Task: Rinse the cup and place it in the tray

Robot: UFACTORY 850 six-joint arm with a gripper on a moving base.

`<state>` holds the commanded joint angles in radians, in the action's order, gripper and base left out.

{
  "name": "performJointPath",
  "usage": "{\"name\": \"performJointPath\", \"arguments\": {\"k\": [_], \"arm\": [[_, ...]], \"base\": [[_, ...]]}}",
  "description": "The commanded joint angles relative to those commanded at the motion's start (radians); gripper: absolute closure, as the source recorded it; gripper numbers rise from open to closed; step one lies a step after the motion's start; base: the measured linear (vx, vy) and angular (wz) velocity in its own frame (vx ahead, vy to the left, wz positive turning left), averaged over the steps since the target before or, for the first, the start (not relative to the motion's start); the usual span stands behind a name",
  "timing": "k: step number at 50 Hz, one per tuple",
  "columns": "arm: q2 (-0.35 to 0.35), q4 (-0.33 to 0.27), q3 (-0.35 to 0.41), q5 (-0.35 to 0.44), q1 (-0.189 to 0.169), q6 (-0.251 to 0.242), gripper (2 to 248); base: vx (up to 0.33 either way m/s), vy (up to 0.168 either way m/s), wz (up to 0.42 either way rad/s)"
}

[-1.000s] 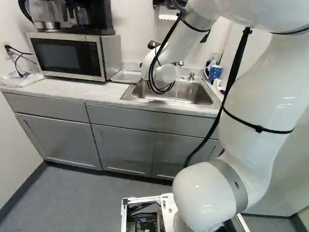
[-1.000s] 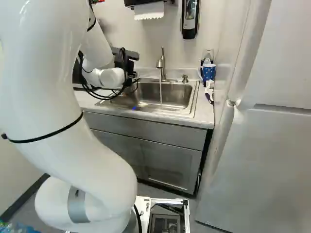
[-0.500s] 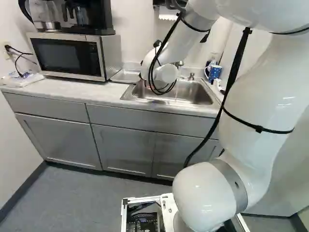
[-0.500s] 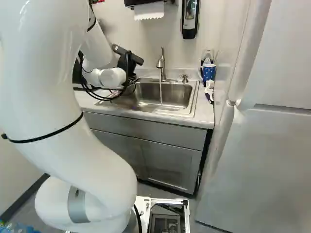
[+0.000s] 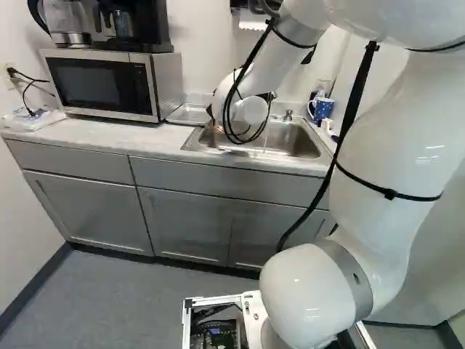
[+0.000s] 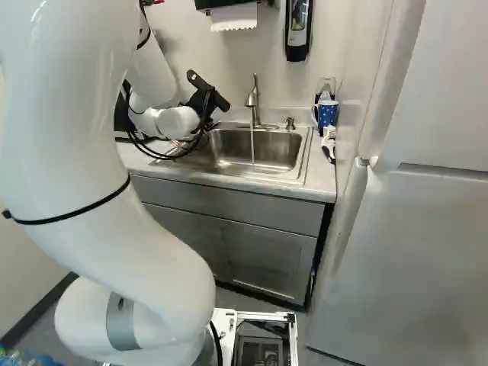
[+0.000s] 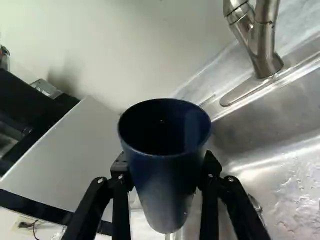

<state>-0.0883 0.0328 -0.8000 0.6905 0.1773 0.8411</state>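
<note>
Wrist view: dark blue cup [image 7: 165, 172] pinched between both fingers of the gripper [image 6: 202, 102], open mouth toward the camera — held near the microwave [image 5: 98, 86] and apart from the faucet [image 7: 262, 47], which, per the right base view, runs water into the sink [image 6: 278, 157].

On your surface [image 5: 94, 134], the tray [image 5: 190, 115] lies between microwave [image 5: 102, 83] and sink [image 6: 278, 150], faucet [image 6: 255, 103] at its far edge, mug [image 6: 327, 114] right.
</note>
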Motion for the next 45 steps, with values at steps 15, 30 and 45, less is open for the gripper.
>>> {"name": "performJointPath", "arguments": {"k": [15, 30, 45], "arm": [[0.0, 0.0, 0.0, 0.0, 0.0, 0.158, 126], [0.0, 0.0, 0.0, 0.0, 0.0, 0.315, 126], [0.0, 0.0, 0.0, 0.0, 0.0, 0.473, 126]], "base": [[0.0, 0.0, 0.0], [0.0, 0.0, 0.0], [0.0, 0.0, 0.0]]}}
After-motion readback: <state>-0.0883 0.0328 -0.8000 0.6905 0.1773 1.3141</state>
